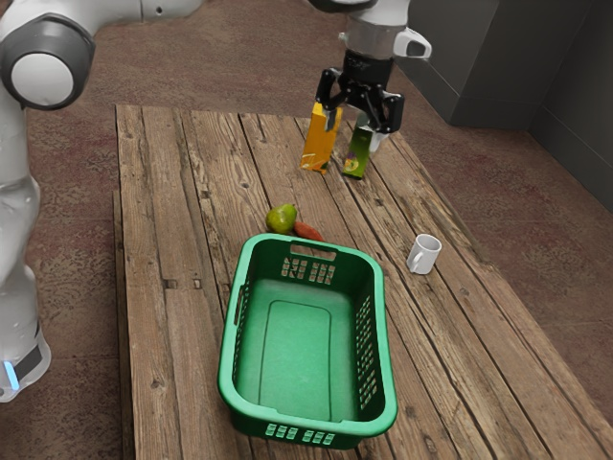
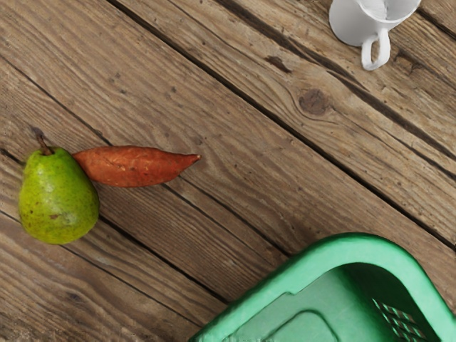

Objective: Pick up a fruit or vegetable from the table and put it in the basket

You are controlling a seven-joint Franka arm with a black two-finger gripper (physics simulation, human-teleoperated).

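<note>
Floor of mottled reddish brown (image 1: 211, 57), with dark grey wall panels (image 1: 498, 62) behind. Table (image 1: 158, 316) of weathered planks, grooved and knotted.

Exterior view: black claw (image 1: 354, 130), fingers wide apart, high near the table's far end; orange carton (image 1: 319, 144) and green container (image 1: 357, 153), both upright near each other; green basket (image 1: 228, 359), whole outline, rounded corners, slotted walls.

Wrist view: finer surface detail. One pear (image 2: 58, 199), yellow-green, speckled, plump at the base, with a short dark stem. One sweet potato (image 2: 135, 167), rust-orange, ridged, tapered to a point; it touched the pear. Both lay on the table, outside the basket and near its end. One mug (image 2: 350, 23), smooth, white, handle looped, stood upright well apart from the pear.

Condition of record: the claw overlapped the upper parts of the carton and the container; their printing was too small to read. Basket and mug were cut off by the wrist view's edges.
</note>
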